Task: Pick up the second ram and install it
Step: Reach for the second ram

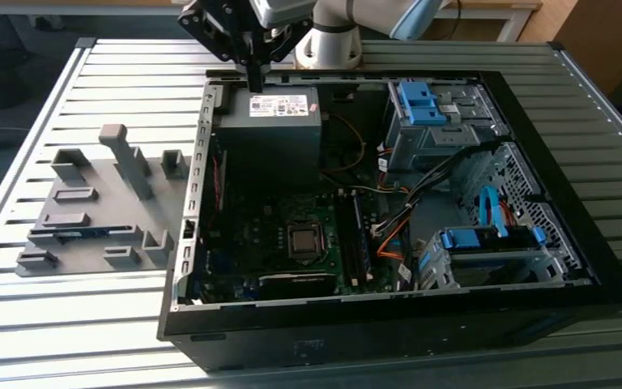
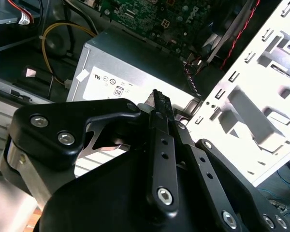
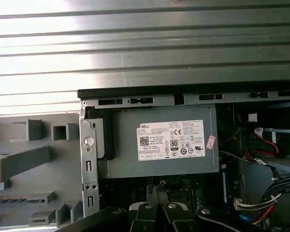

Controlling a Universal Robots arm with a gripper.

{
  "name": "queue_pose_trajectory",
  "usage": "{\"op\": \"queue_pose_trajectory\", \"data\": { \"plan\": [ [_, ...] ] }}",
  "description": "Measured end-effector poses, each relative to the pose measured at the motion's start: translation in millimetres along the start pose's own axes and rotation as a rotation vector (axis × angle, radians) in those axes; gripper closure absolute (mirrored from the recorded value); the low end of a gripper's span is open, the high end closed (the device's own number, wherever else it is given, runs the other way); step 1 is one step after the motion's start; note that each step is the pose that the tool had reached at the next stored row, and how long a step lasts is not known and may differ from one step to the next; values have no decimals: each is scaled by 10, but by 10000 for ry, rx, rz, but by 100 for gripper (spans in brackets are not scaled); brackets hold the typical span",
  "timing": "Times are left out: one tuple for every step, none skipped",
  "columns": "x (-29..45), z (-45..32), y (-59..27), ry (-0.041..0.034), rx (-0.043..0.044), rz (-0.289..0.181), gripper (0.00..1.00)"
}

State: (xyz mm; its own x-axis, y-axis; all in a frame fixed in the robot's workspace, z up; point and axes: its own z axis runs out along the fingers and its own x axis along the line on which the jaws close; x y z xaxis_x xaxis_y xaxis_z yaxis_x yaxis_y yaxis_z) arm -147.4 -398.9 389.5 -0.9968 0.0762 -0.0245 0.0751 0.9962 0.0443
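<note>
Tool [image 1: 255, 87] pointing straight down above power supply [image 1: 271, 123] — closed tight, empty, second ram [image 1: 74, 234] lying in grey fixture [image 1: 104, 209]

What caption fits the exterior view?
Gripper over the power supply in an open computer case; the memory stick lies in the grey fixture beside it.

Matt black end effector [image 2: 158, 101], glossy ribbed metal table [image 1: 30, 324], matt grey plastic fixture [image 1: 95, 223].

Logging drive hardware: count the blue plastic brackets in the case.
2, both on the exterior view's right inside the case. The far blue bracket is toward the view's top; the near blue bracket lies closer to the camera. Cables may hide more.
</note>
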Motion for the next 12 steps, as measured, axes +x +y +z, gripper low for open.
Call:
{"op": "queue_pose_trajectory", "data": {
  "plan": [
    [2,0,0,0,0,0,89],
    [4,1,0,0,0,0,89],
    [7,1,0,0,0,0,89],
    [9,1,-1,0,0,0,89],
    [11,2,-1,0,0,0,89],
    [13,2,-1,0,0,0,89],
    [15,2,-1,0,0,0,89],
    [17,3,-1,0,0,-1,89],
    [19,3,-1,0,0,0,89],
    [21,4,-2,0,-1,0,89],
    [23,4,-2,0,0,0,89],
    [25,4,-2,0,-1,0,89]
  ]
}}
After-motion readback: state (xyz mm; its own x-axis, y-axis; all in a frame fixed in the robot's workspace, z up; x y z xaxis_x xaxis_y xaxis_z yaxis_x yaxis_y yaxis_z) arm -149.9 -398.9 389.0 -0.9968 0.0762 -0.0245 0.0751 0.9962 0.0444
